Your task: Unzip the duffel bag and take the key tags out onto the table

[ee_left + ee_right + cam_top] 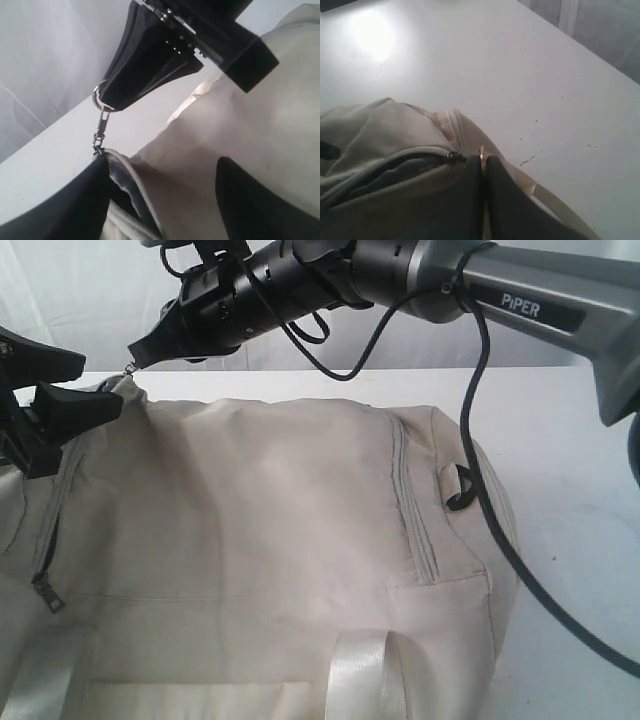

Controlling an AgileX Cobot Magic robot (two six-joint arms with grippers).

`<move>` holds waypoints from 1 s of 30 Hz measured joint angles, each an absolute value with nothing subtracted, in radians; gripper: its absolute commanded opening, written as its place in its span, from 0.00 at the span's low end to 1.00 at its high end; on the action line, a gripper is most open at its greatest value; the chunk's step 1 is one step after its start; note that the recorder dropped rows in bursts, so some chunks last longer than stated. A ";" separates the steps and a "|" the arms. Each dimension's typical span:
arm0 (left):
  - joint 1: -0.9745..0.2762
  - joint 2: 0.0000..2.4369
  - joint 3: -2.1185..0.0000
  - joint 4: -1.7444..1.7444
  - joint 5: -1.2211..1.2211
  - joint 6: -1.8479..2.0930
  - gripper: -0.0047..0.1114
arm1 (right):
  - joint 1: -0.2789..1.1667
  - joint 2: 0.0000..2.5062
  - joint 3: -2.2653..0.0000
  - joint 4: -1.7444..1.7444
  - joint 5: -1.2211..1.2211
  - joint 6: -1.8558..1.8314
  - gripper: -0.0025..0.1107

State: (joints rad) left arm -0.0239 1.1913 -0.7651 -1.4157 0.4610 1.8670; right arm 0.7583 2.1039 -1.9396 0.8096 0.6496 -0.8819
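The cream duffel bag (250,540) lies on the white table (570,440) and fills most of the exterior view. My right gripper (135,352) reaches across to the bag's far left corner and is shut on the ring of a silver zip pull (102,122); the ring shows between its fingers (481,152). The zip beside it gapes a little, showing grey lining (120,185). My left gripper (100,383) stands open at that same corner, with bag fabric between its spread fingers (65,210). The key tags are hidden.
The right arm's black cable (482,440) hangs over the bag's right end beside a black D-ring (458,488). A second zip pull (48,592) hangs at the left side. A shiny webbing handle (360,670) lies at the front. White curtain behind.
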 measured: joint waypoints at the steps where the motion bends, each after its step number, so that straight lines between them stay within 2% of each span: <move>1: -0.024 1.199 -0.765 -1.421 0.463 1.872 0.59 | 0.758 2.104 -1.940 0.810 0.650 -0.882 0.02; 7: -0.024 1.245 -0.765 -1.530 0.470 1.957 0.58 | 0.758 2.104 -1.940 0.840 0.650 -0.882 0.02; 14: -0.024 1.319 -0.765 -1.577 0.487 1.957 0.47 | 0.758 2.104 -1.940 0.873 0.644 -0.882 0.02; 21: -0.024 1.371 -0.765 -1.631 0.454 1.957 0.44 | 0.758 2.104 -1.940 0.873 0.644 -0.882 0.02; 25: -0.024 1.387 -0.765 -1.652 0.443 1.957 0.33 | 0.758 2.104 -1.940 0.873 0.644 -0.882 0.02; 30: -0.024 1.390 -0.765 -1.656 0.422 1.957 0.15 | 0.758 2.104 -1.940 0.873 0.640 -0.882 0.02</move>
